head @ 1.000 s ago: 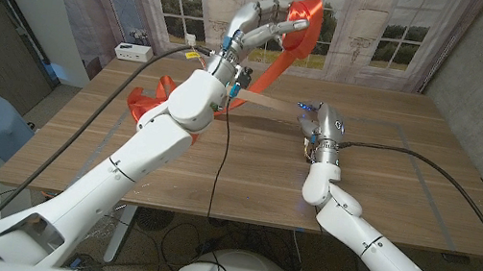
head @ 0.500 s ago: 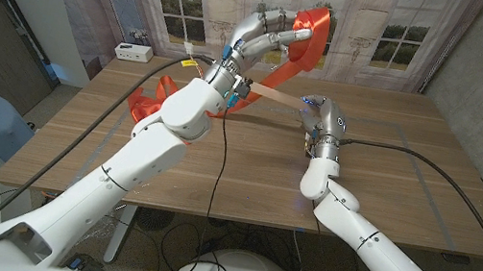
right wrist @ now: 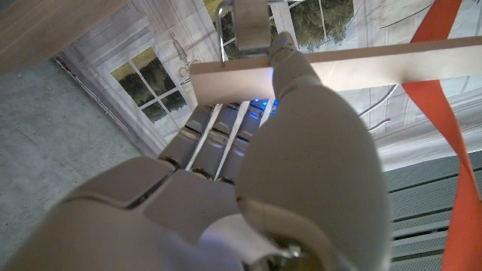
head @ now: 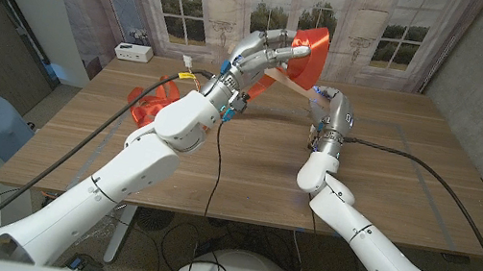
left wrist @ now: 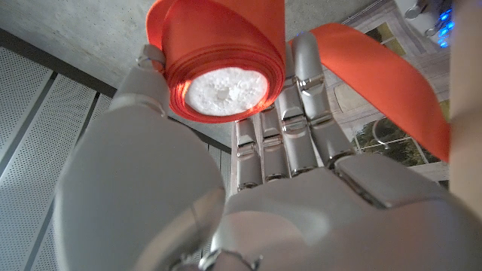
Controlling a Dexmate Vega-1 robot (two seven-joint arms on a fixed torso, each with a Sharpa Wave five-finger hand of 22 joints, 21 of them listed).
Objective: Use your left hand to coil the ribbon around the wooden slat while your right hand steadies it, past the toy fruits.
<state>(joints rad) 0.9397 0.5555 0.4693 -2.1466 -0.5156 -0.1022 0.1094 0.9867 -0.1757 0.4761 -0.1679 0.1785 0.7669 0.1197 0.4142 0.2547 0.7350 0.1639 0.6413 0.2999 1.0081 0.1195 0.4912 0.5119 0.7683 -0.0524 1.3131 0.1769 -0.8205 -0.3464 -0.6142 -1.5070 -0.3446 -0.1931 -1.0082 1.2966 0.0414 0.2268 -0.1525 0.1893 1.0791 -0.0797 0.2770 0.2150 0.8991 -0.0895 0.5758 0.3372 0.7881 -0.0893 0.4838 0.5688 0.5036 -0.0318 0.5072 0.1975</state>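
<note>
My left hand [head: 265,50] is raised over the table's back edge and grips an orange ribbon spool [head: 311,47]; the spool's white core [left wrist: 224,89] faces the left wrist camera. A ribbon strand [left wrist: 380,71] runs from the spool toward the wooden slat [head: 290,85]. My right hand [head: 333,111] holds the slat's end off the table, its thumb [right wrist: 297,71] pressing on the slat [right wrist: 399,60]. Orange ribbon [right wrist: 440,98] hangs from the slat in the right wrist view. More loose ribbon [head: 151,102] lies bunched on the table at the left.
A small white box [head: 133,50] sits at the table's [head: 390,179] back left corner. A black cable [head: 422,164] crosses the table on the right. A window-print backdrop [head: 384,32] stands right behind the table.
The right hand has moved up and toward the backdrop. The left hand carried the spool to the right around the slat, and the right hand lifted the slat's end higher.
</note>
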